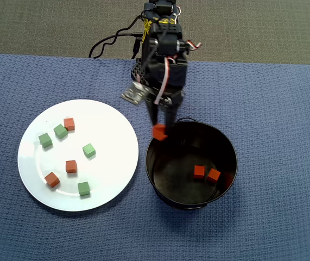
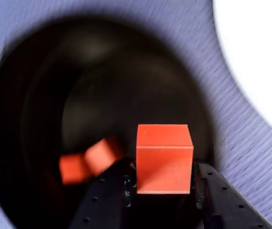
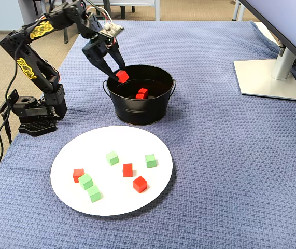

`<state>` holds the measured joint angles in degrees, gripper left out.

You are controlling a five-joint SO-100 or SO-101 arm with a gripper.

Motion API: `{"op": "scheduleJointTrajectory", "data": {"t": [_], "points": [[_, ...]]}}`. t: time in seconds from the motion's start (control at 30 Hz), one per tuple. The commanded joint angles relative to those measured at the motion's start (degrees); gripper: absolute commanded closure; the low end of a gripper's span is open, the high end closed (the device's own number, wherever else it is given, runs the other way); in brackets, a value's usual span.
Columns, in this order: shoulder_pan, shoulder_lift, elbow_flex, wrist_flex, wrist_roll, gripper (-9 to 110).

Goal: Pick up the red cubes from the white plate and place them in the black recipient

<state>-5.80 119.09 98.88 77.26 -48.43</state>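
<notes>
— Being carried at what stage?
— A red cube (image 1: 159, 131) is pinched by the gripper (image 1: 160, 129) just above the black recipient's (image 1: 228, 144) rim; release over it is called for, seemingly.
— And beside it?
— Three red cubes (image 1: 71, 166) remain on the white plate (image 1: 111, 114).

I worked in what looked like an office. A monitor stand (image 3: 269, 72) with a flat grey base stood on my counter (image 3: 215, 155), the screen's lower edge (image 3: 277, 23) showing above it. The counter was covered in blue woven cloth. Beyond it lay short grey-green carpet (image 1: 46, 24), and the legs of furniture (image 3: 157, 9) stood on a tan floor.
</notes>
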Motion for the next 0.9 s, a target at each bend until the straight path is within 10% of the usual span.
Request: {"op": "scheduleJointTrajectory", "data": {"t": [0.0,0.23,0.87], "points": [[-8.79,-1.67,-0.70,-0.26,4.04,102],[-12.04,-3.52,-4.75,1.85,6.50,65],[41.66,-10.55,0.62,-6.42,1.76,74]]}}
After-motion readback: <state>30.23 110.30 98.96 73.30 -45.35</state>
